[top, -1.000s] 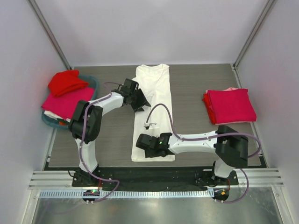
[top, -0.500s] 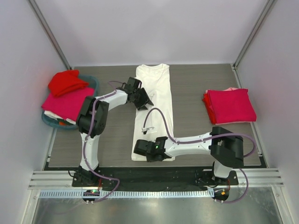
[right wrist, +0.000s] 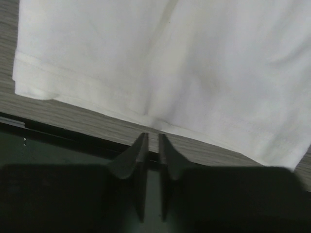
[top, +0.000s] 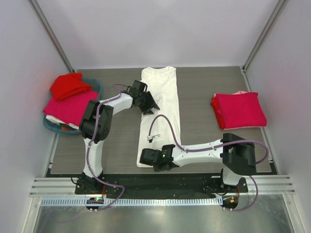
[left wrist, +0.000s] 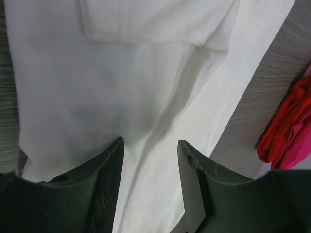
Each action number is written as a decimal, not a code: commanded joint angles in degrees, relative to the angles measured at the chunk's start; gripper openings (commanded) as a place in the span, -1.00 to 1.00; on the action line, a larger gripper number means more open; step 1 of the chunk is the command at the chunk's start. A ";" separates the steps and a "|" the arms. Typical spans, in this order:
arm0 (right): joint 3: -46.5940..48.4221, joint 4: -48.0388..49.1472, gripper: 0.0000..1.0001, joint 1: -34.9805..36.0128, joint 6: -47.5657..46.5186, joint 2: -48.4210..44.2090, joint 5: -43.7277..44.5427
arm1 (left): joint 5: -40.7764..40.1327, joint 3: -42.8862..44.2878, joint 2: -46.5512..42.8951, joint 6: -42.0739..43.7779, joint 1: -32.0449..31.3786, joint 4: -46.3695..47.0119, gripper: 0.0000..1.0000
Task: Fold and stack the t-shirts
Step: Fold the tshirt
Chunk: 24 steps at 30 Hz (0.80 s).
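Observation:
The white t-shirt (top: 163, 90) lies folded into a long narrow strip down the middle of the table, collar at the far end. No print shows. My left gripper (top: 149, 103) is open and hovers low over the strip's left edge; in the left wrist view the gripper (left wrist: 150, 143) has white cloth (left wrist: 121, 73) below the gap. My right gripper (top: 144, 156) is at the near hem, by its middle. In the right wrist view the gripper (right wrist: 151, 136) is nearly shut and empty, just short of the hem (right wrist: 146, 114).
A stack of folded red and pink shirts (top: 239, 109) sits at the right; it also shows in the left wrist view (left wrist: 286, 131). A teal basket (top: 97, 84) at the left holds red (top: 69, 85) and pink (top: 68, 107) shirts. The table's dark front edge (right wrist: 58, 131) is just on the near side of the right gripper.
My right gripper has slid toward the near edge, off the cloth to the hem. My left gripper shifted slightly on the shirt's left edge, then stayed.

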 commanded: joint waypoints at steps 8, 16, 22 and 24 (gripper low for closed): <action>6.93 -3.13 -0.19 0.36 -0.44 -0.67 5.39 | -1.17 0.39 -0.98 1.08 0.14 -0.56 0.00; 12.56 -4.80 -0.22 -2.54 -2.03 6.62 5.75 | -1.00 0.39 -0.89 0.99 0.23 -0.91 0.00; 12.57 -5.24 -0.30 -3.16 -1.76 9.35 4.87 | -0.91 0.65 -0.62 0.90 0.23 -0.83 0.00; 11.78 -5.16 -0.31 -3.16 -1.50 9.44 4.61 | -0.91 0.74 -0.45 0.99 0.14 -0.83 0.00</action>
